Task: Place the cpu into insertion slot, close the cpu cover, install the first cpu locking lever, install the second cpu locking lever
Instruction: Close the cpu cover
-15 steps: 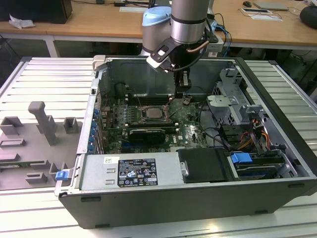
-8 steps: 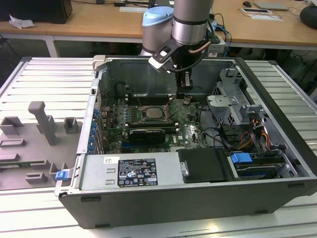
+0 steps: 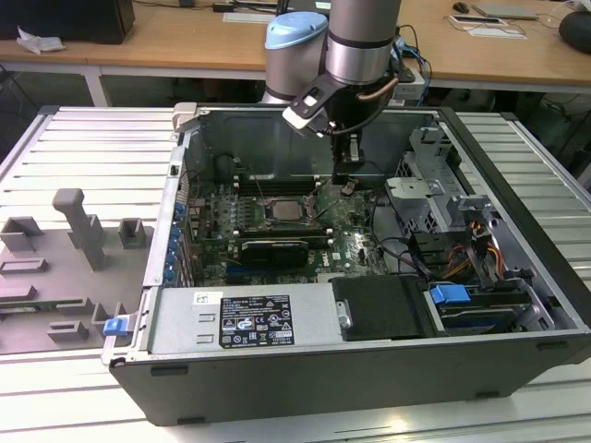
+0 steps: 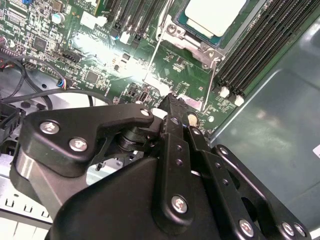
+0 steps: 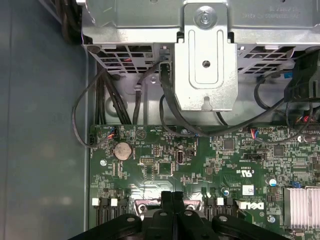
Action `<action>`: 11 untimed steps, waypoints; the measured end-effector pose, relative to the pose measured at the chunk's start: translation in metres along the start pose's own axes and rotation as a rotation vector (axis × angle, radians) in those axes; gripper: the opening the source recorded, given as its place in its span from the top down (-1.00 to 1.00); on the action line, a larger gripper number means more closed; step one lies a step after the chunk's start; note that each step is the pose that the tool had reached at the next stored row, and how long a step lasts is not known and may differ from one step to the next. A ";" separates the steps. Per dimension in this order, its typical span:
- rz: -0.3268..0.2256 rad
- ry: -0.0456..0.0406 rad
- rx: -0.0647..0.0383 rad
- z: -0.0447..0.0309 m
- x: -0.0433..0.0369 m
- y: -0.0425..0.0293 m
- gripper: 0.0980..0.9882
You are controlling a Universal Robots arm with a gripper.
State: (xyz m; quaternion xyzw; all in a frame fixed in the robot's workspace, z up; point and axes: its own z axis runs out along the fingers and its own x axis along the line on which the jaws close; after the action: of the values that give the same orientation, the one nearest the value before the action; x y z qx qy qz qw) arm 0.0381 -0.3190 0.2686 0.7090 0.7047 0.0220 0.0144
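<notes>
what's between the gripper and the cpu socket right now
Nothing visible blocks it. The gripper hangs over bare green board beside the insertion slot, where the cpu already lies; just two thin metal rods lie in that gap.

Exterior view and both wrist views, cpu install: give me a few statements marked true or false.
1. The cpu lies in the insertion slot, pale top up. True.
2. The end effector carries the cpu. False: the cpu lies in the slot, and the end effector is beside that slot, on the exterior view's right.
3. A round coin battery sits on the green board. True.
4. The end effector hangs outside the case, over the table. False: it reaches down inside the open case, low over the green board.
</notes>
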 end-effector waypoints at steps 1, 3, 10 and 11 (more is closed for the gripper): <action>0.000 0.0001 0.000 0.0001 0.0000 0.0004 0.98; 0.000 -0.0003 0.000 0.0006 0.0002 0.0035 0.98; -0.001 -0.0017 0.000 0.0073 0.0008 0.0145 0.98; -0.002 -0.0019 0.000 0.0109 0.0008 0.0159 0.98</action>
State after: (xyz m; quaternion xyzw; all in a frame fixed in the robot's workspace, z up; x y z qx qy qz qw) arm 0.0546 -0.3181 0.2585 0.7085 0.7053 0.0212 0.0150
